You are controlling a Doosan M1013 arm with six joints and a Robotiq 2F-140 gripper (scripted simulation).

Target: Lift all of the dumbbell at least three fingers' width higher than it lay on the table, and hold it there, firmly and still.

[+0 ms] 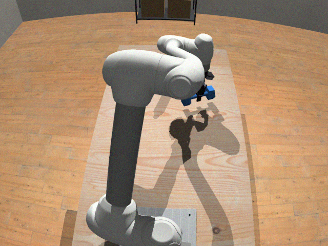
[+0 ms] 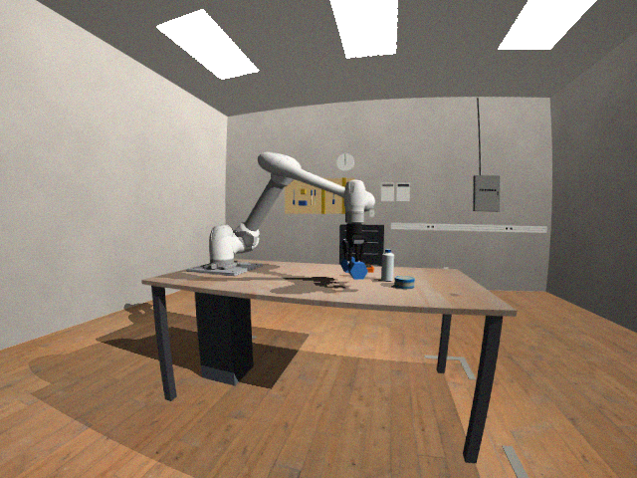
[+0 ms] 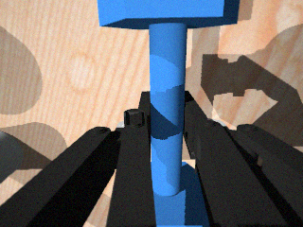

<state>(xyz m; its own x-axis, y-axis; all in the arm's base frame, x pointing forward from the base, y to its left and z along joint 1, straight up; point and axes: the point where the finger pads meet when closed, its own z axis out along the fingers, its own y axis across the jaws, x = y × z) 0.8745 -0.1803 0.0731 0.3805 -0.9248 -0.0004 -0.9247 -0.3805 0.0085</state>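
Observation:
The blue dumbbell [image 1: 196, 95] has a round bar and blocky ends. My gripper [image 1: 200, 94] is shut on its bar, with the black fingers clamped on both sides, as the wrist view shows [image 3: 167, 142]. The dumbbell hangs a little above the wooden table, and its shadow lies apart from it on the top. In the side view the dumbbell [image 2: 355, 269] sits under the gripper [image 2: 352, 257], just clear of the table top. One end of the dumbbell [image 3: 161, 11] fills the top of the wrist view.
A white bottle [image 2: 387, 265] and a flat blue round tin [image 2: 404, 282] stand on the table to the right of the dumbbell in the side view. A small orange thing [image 2: 369, 268] lies behind it. The arm's base plate [image 1: 169, 219] is at the table's near end.

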